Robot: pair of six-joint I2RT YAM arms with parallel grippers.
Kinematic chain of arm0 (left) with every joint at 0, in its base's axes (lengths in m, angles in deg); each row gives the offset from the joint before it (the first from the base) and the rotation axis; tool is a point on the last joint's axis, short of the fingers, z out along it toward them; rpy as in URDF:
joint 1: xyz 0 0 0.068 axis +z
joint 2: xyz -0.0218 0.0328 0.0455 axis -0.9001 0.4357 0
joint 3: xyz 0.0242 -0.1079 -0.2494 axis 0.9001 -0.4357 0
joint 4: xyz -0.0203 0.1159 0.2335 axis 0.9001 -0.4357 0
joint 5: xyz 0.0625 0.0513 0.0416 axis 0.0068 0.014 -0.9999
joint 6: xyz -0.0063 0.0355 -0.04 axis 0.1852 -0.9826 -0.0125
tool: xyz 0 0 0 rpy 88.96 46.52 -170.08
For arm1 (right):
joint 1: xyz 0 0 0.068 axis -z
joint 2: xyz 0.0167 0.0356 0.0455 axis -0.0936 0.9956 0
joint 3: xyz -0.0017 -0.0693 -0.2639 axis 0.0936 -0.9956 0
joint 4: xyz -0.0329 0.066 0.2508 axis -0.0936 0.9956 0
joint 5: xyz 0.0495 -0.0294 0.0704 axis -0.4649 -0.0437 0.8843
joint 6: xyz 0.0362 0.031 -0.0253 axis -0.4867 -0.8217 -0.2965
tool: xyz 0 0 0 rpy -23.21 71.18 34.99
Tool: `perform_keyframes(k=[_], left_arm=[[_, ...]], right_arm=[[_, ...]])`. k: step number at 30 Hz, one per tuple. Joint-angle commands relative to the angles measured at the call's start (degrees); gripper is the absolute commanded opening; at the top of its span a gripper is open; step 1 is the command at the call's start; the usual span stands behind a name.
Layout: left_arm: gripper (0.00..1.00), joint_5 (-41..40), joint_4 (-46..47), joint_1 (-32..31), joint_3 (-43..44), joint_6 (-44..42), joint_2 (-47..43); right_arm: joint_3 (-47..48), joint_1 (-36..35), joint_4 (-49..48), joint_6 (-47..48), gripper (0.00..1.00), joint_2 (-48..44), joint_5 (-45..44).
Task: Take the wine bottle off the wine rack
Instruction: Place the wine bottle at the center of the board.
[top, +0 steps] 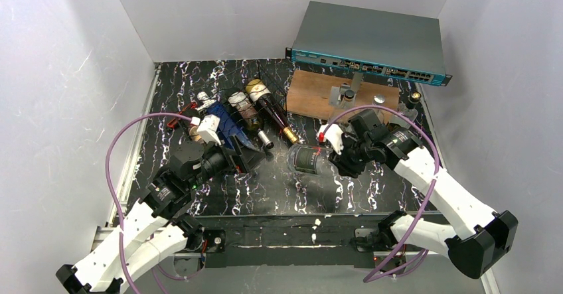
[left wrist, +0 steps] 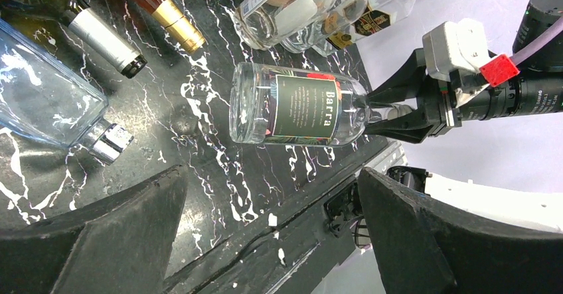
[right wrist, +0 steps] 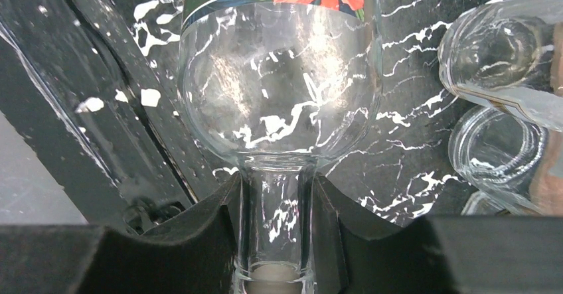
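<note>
The wine bottle (top: 307, 158) is clear glass with a dark green label (left wrist: 305, 111) and is held tilted, base down and neck up, low over the black marbled mat, right of the wine rack (top: 234, 123). I cannot tell if it touches the mat. My right gripper (right wrist: 277, 198) is shut on its neck, just above the round shoulder (right wrist: 279, 88), and shows from the side in the left wrist view (left wrist: 382, 111). My left gripper (left wrist: 272, 174) is open and empty, its fingers (top: 249, 156) at the rack's near edge and apart from the bottle. The thin black wire rack holds several other bottles.
A flat blue bottle (left wrist: 40, 85), a silver-capped bottle (left wrist: 109, 38) and a gold-capped amber bottle (top: 275, 115) lie in the rack. A wooden board (top: 312, 95) and a grey network switch (top: 372, 42) stand behind. Clear bottles (right wrist: 498, 48) stand behind and to the right of the held one.
</note>
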Motion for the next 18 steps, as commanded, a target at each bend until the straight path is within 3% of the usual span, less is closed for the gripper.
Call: perform_keyframes(k=[1, 18], left_arm=[[0.99, 0.93, -0.88, 0.27, 0.53, -1.25, -0.40], [0.99, 0.31, -7.40, 0.31, 2.52, -4.92, -3.60]], right_arm=[[5.53, 0.20, -5.62, 6.11, 0.01, -2.16, 1.13], [10.68, 0.18, 1.92, 21.20, 0.01, 4.66, -4.68]])
